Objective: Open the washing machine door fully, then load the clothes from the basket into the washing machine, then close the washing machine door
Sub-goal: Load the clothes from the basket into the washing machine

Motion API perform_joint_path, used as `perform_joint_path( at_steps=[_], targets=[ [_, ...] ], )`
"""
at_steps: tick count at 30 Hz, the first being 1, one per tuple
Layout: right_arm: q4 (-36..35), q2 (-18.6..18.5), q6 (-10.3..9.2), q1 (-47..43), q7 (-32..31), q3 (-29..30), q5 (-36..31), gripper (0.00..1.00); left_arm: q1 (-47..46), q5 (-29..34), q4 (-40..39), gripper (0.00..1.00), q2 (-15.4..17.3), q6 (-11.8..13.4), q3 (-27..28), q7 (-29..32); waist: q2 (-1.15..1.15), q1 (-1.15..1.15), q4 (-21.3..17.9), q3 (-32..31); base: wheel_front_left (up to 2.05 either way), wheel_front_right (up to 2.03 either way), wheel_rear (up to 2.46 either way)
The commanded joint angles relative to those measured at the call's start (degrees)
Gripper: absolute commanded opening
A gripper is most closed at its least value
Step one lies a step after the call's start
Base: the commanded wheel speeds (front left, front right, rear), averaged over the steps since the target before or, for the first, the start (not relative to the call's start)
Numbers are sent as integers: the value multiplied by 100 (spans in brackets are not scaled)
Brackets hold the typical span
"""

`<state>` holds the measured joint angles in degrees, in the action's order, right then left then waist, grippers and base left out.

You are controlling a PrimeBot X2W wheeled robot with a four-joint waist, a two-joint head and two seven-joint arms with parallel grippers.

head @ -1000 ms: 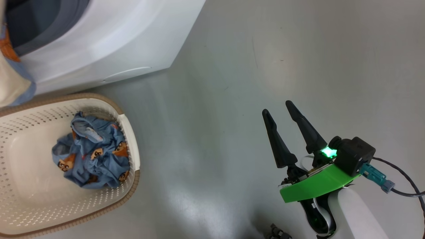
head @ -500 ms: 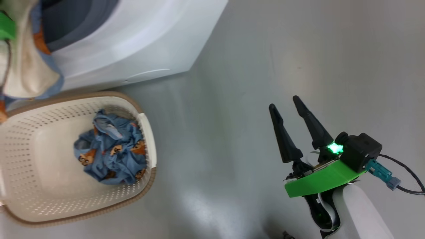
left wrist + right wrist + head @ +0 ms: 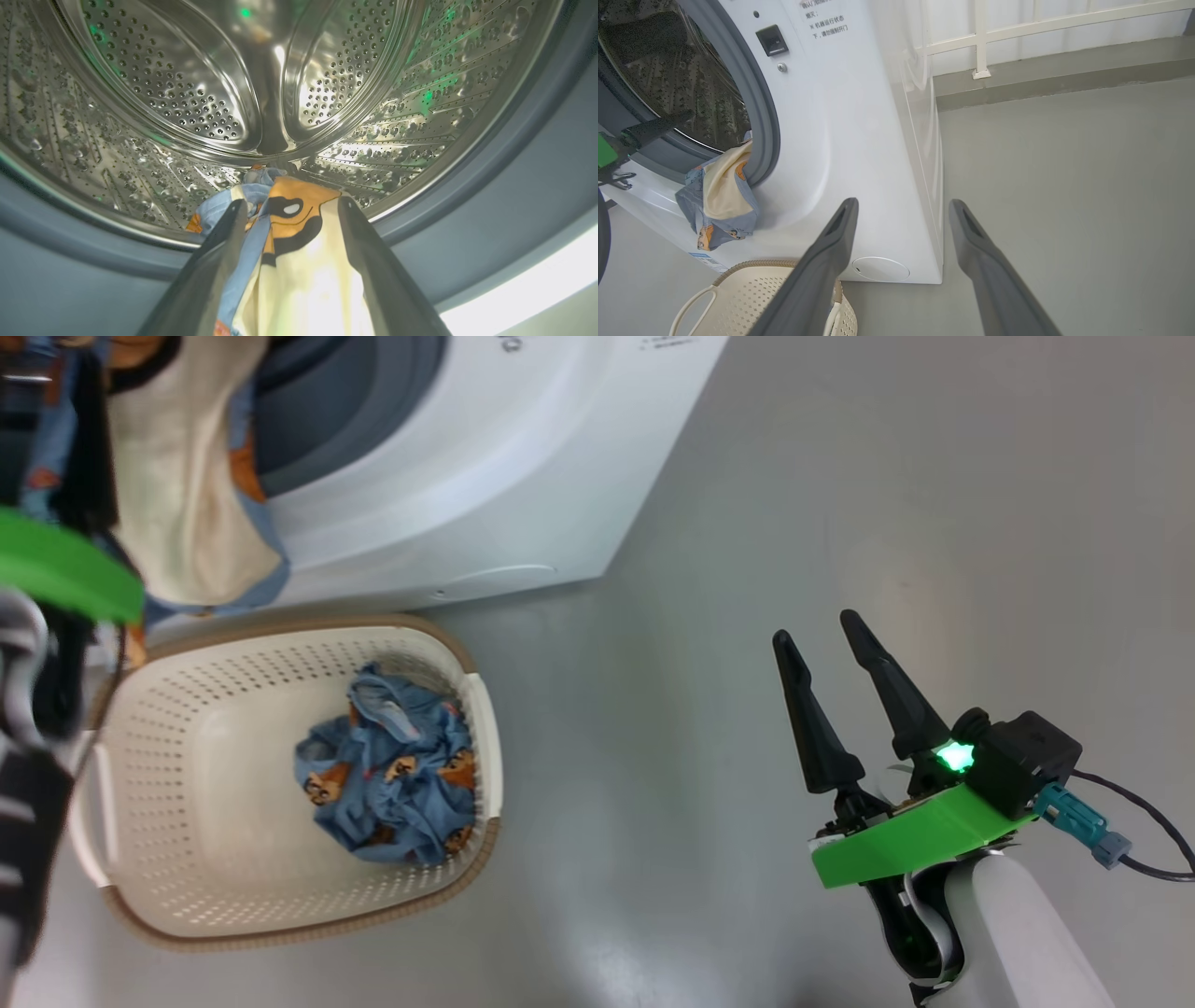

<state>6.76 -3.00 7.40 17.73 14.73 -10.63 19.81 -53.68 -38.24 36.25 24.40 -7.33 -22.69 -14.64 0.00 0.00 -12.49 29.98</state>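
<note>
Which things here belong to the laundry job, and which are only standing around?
For the job: washing machine, garment hanging out of its opening, clothes in the basket.
Not part of it: white railing, grey ledge below it.

A smooth grey floor [image 3: 794,476] is seen, faintly glossy, with soft pale patches of reflected light spread across it. Along its far edge a raised grey kerb [image 3: 1064,65] is set, and a white railing [image 3: 980,37] is mounted on it by a footed post. A pale wall [image 3: 1064,16] is seen behind the bars.
</note>
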Motion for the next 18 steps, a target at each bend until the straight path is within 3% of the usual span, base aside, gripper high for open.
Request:
perform_joint_path(
  at_steps=[1,9,18],
  targets=[
    [-98,13,9,-74,27,-111,-58,100,191,-73,-237,100,298,11,243,-34,0,0,158,-160,0,0,0],
    [-174,13,9,-54,27,-72,-207,100,1633,-301,-1413,100,365,91,809,-35,0,0,281,-337,0,0,0],
    [-182,13,9,-107,27,62,-319,100,3153,-109,-2710,100,273,252,1606,-35,0,0,318,-524,0,0,0]
  ],
)
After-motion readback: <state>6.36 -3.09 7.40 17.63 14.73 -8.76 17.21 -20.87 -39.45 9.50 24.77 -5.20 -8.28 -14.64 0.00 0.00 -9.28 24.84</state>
